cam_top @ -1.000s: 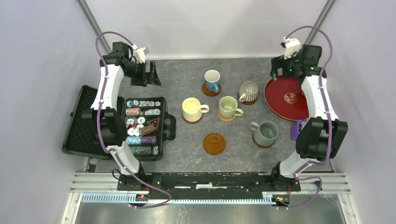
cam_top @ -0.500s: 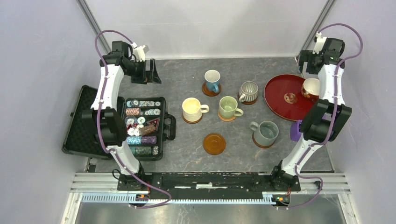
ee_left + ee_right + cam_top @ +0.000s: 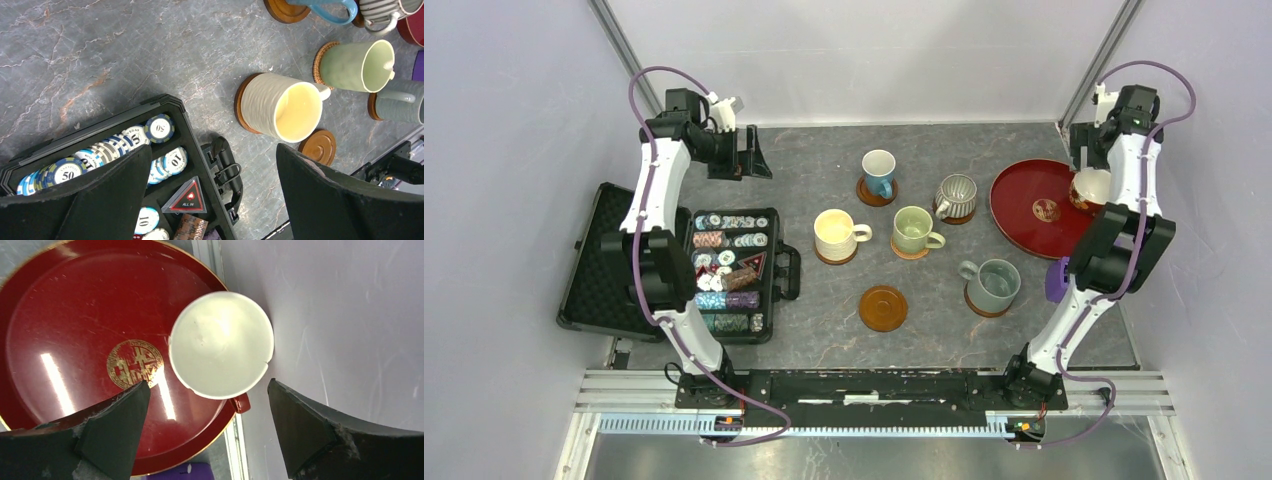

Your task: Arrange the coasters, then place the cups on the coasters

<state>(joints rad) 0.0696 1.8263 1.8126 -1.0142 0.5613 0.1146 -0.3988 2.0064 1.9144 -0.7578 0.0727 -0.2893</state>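
Five cups stand on brown coasters mid-table: blue (image 3: pixel 879 170), ribbed grey-white (image 3: pixel 955 195), cream-yellow (image 3: pixel 836 234), pale green (image 3: pixel 913 230) and grey-blue (image 3: pixel 994 284). One orange-brown coaster (image 3: pixel 883 308) lies bare near the front. The white cup (image 3: pixel 1092 187) with a red handle (image 3: pixel 241 402) sits on the right side of the dark red tray (image 3: pixel 1034 208). My right gripper (image 3: pixel 207 390) hovers open above that white cup (image 3: pixel 221 342), not touching it. My left gripper (image 3: pixel 749 158) hangs open at the back left, above the chip case, with nothing between its fingers (image 3: pixel 214 150).
An open black case of poker chips (image 3: pixel 734 270) lies at the left. A purple object (image 3: pixel 1056 280) sits by the tray's near edge. The right wall (image 3: pixel 350 315) is close beside the white cup. Bare tabletop lies around the lone coaster (image 3: pixel 320 146).
My right arm has swung from the tray's far left edge to the back right corner, uncovering the white cup and settling above it. The left arm has hardly moved.
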